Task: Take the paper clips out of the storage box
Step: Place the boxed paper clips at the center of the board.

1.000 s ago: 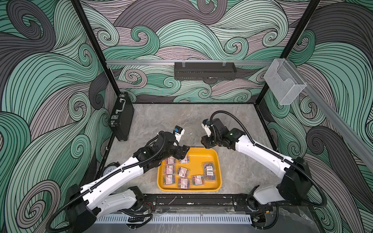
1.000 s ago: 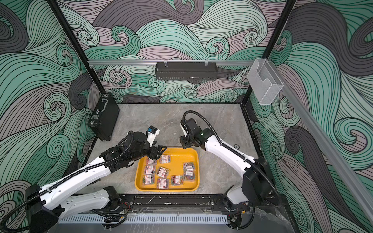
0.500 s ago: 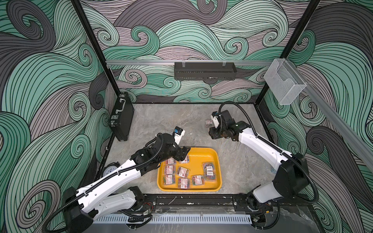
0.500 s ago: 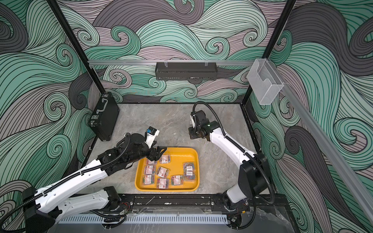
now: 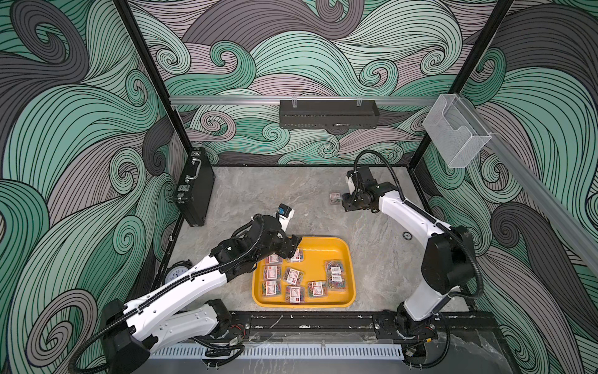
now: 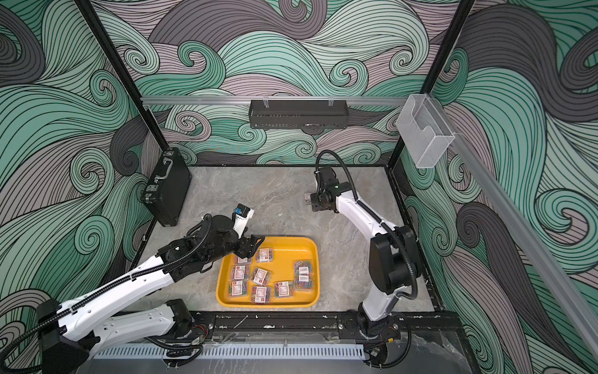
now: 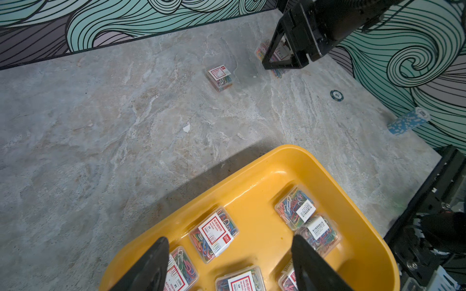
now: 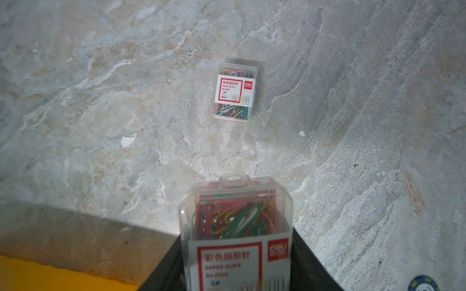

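Right wrist view: a second clip box (image 8: 237,214) is out of the storage box (image 5: 323,251)

In both top views the right hand (image 5: 345,203) has swung away from the storage box's 1 o'clock corner, where it stood a second ago, out to about 1 o'clock on the counter (image 5: 259,194). Its fingers are clamped on the sides of the clip box, label up and well above the stone. The box has not touched down yet. A loose box (image 8: 235,90) of paper clips already lies flat on the counter just beside it, at the hand's 9 o'clock in a top view.

The left hand (image 7: 229,239) has barely shifted. Its fingers stand apart and empty over the storage box's 11 o'clock corner, with labelled boxes right beneath them.

For the task this means two boxes are clear of the storage box, which sits at 6 o'clock on the counter with about nine remaining boxes (image 5: 293,276) inside. The likely next step is a release beside the loose box, while the left hand looks set to take its own pick
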